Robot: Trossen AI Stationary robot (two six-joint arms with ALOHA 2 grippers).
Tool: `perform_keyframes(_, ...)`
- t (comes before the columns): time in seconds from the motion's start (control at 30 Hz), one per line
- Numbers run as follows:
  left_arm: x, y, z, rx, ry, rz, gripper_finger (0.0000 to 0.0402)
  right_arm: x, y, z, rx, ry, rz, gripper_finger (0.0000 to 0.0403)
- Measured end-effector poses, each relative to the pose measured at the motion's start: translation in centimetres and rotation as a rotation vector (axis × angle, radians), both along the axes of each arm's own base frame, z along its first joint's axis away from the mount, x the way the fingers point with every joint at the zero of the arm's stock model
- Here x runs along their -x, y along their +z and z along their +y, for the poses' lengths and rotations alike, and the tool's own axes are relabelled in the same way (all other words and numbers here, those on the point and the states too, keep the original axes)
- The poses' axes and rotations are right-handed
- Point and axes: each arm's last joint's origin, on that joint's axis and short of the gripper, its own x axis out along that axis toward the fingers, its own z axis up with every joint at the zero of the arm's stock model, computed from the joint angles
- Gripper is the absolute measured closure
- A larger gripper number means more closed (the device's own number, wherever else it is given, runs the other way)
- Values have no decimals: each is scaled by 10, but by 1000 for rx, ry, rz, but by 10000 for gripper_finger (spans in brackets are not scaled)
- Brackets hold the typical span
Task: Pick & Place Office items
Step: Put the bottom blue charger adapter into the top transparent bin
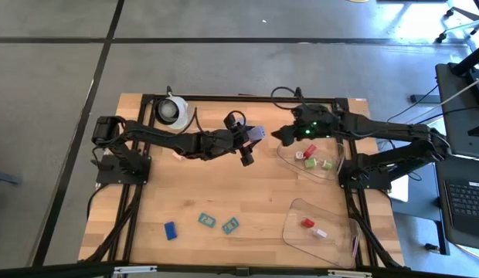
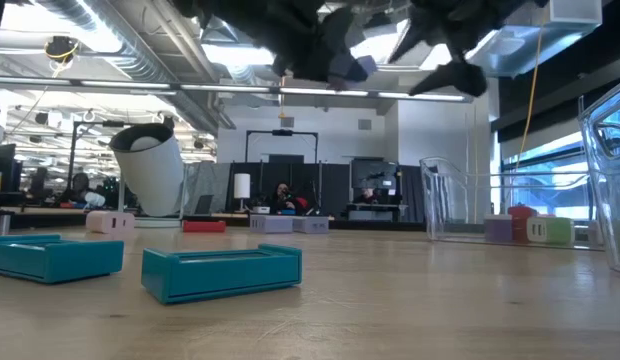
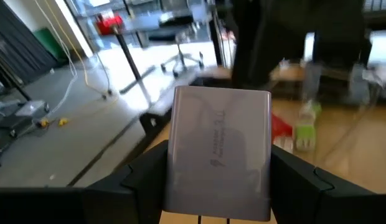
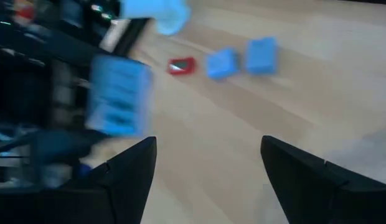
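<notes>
We carry a lavender block toward the tray

Our left gripper (image 1: pixel 256 134), centre of the high view, is clamped on the lavender block (image 3: pixel 221 152), lifted off the table. We should clear the upper clear tray's (image 1: pixel 330 173) rim before releasing (the block's faint embossed writing is unreadable). Our right gripper (image 1: pixel 287 137) hangs empty, jaws apart, at the tray's edge.

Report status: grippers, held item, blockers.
Left gripper shut on lavender block, mid-table, raised. Right gripper open, empty, over clear tray rim. Right gripper sits between block and tray.
</notes>
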Motion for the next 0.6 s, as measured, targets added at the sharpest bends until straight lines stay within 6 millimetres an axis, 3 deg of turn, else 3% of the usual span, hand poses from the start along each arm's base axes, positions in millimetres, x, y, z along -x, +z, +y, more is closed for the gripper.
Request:
perform_keyframes(0.33,0,-18,0,-10,27,113,184,-45,-26,-1,-25,67,-30,111)
perform_keyframes(0.6,1,-18,0,-21,62,144,184,-54,-31,0,-27,136,-46,111)
